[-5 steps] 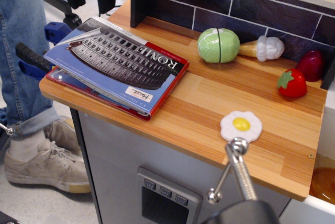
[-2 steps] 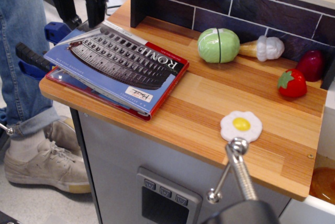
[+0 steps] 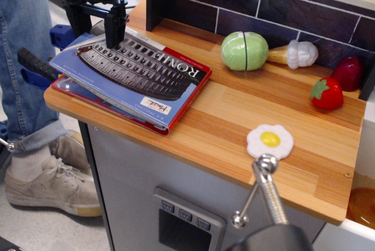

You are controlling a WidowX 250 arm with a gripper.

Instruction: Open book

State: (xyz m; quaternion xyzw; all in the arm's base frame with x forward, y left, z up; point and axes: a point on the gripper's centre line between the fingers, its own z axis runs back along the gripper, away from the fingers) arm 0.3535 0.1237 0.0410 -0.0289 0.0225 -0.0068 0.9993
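The wooden counter (image 3: 234, 122) is carrying everything here, with a dark tiled wall (image 3: 281, 4) rising along its far edge. The book (image 3: 132, 75) is lying at the counter's left end, cover up, its blue front with the grey Colosseum photo and the "ROME" title facing the camera upside down; its front cover is sitting slightly lifted above the pages along the left edge, and that corner is overhanging the counter. A person's leg in jeans (image 3: 23, 51) is standing just left of the counter. The arm is reaching down from the top left, its black gripper (image 3: 96, 28) pointing downward over the book's far left corner, jaws spread wide and holding nothing: one finger (image 3: 115, 28) is sitting over the cover near its far edge, the other is hanging beyond the book's left edge, so the two are straddling that corner. Whether the fingertips are touching the cover cannot be told. Well apart to the right, a green cabbage (image 3: 245, 50), an ice cream cone, a strawberry (image 3: 326, 93) and a fried egg (image 3: 269, 141) are resting on the wood.
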